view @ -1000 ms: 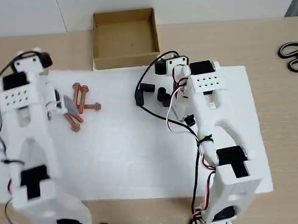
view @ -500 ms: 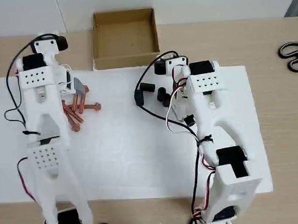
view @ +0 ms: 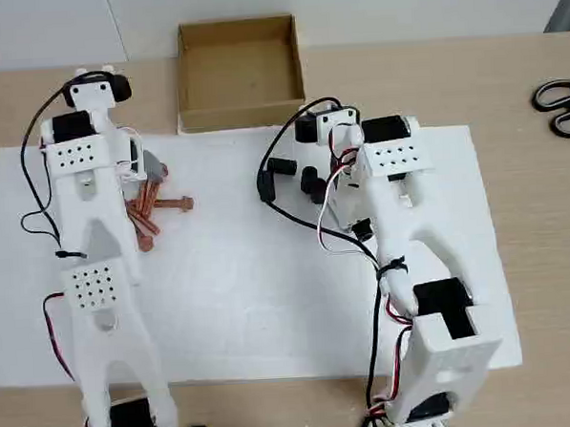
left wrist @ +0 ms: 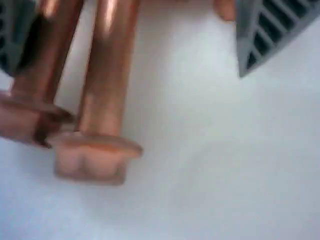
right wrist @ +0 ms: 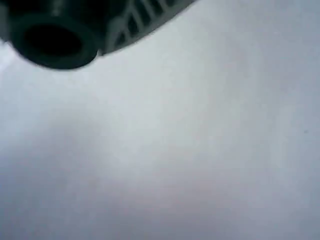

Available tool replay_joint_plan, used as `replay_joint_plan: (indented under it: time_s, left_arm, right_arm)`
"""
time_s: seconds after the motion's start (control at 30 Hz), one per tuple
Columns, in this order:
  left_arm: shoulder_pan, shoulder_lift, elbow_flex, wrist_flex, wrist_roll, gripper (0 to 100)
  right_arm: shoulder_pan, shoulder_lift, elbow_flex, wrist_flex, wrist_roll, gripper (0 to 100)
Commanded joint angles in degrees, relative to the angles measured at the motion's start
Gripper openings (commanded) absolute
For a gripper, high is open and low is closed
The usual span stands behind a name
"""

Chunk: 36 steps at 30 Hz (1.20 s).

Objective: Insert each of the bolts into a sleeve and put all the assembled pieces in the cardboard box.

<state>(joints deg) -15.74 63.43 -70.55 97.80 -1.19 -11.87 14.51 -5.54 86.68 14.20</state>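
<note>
As the left arm has swung in over the last second from the sheet's outer edge toward the shallow brown cardboard box [view: 237,27], its left gripper [view: 146,179] has come down on the cluster of copper-coloured flanged bolts [view: 156,205], which lies just in front of the box's near left corner on the white foam sheet [view: 242,302]. The jaws are spread wide. In the left wrist view two bolt shanks lie side by side between them, one copper bolt [left wrist: 106,85] in the gap and its neighbour against a grey jaw, with nothing pinched yet.

The right arm has not moved. Its right gripper [view: 333,175] sits by the short black cylindrical sleeves [view: 283,166], in front of the box's near right corner. One sleeve [right wrist: 52,42] shows close up with its bore open, though I cannot tell whether it is gripped.

My reading is that the first bolt pick is about to begin. With two shanks in the gap, closing now risks catching both or skewing one. The box holds no assembled pieces, so the task is only starting.
</note>
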Motion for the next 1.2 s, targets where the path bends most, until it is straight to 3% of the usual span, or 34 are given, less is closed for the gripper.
replay_joint_plan:
  time_s: [0.0,0.2,0.6,1.17]
  left_arm:
    - [-0.3,-0.6,-2.6,0.1,-0.2,24]
    - [-0.3,-0.4,-2.5,-0.6,-0.2,15]
    - [0.5,-0.5,-2.5,0.7,-0.2,7]
    - [7.0,-0.9,-2.5,2.5,-0.2,3]
  right_arm:
    - [0.5,-3.7,-2.5,0.3,0.4,0.7]
    - [0.4,-3.6,-2.5,0.3,0.4,0.7]
    - [0.4,-3.6,-2.5,0.3,0.4,0.7]
    - [0.5,-3.6,-2.5,0.3,0.4,0.7]
